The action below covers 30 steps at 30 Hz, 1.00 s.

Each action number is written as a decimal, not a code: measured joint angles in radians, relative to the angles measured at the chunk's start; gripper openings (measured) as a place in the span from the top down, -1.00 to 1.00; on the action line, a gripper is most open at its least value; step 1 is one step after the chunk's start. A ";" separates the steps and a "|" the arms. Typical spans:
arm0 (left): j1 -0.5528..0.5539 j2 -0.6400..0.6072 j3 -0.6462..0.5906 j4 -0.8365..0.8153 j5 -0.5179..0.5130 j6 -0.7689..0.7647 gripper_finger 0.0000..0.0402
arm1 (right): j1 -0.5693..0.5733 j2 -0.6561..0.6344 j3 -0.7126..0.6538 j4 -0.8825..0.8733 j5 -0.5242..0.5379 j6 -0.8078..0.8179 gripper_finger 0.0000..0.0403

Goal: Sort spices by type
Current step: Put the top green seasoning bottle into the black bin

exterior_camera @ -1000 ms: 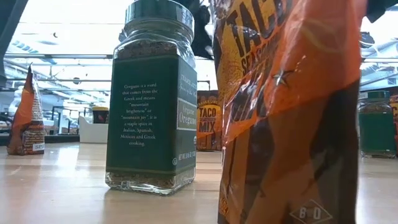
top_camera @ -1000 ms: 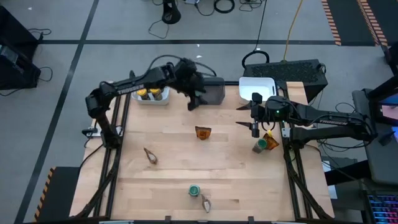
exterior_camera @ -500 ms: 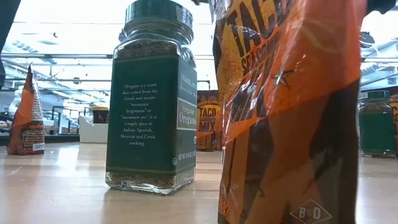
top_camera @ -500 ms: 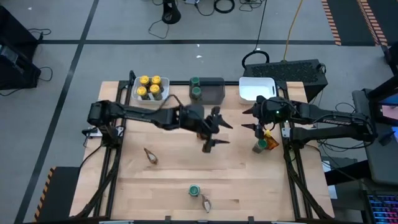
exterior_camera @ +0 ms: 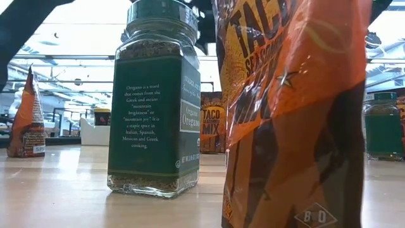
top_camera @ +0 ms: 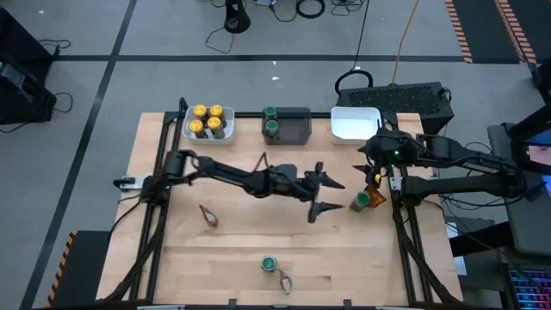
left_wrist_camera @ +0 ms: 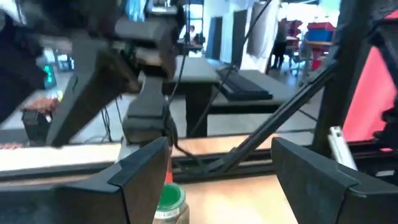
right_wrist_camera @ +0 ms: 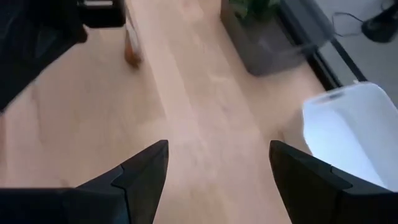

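Green-lidded jar (top_camera: 362,201) stands upright just right of your left gripper (top_camera: 323,196), jaws wide and empty; your right gripper (top_camera: 372,163), likewise open, hangs just behind it.

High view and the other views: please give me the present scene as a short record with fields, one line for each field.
yellow-lid jars: four, in the white bin at the table's back left
green-lid jars, binned: two, in the dark grey bin
empty white bin: back right
left claw: open, above mid-table, facing the green-lid jar at the right edge
right claw: open, near the empty white bin
orange packet: beside that jar
front jar: green lid, a packet next to it
left packet: standing alone
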 joint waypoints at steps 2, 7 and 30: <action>-0.001 0.066 0.081 -0.018 -0.012 -0.013 -0.43 | 0.000 -0.001 0.000 -0.030 0.040 -0.010 -0.30; -0.015 0.207 0.305 -0.148 -0.073 -0.008 -0.43 | 0.000 -0.001 0.000 -0.046 0.121 -0.025 -0.30; -0.033 0.381 0.445 -0.214 -0.159 0.092 -0.43 | -0.002 0.000 0.000 0.026 0.217 -0.136 -0.30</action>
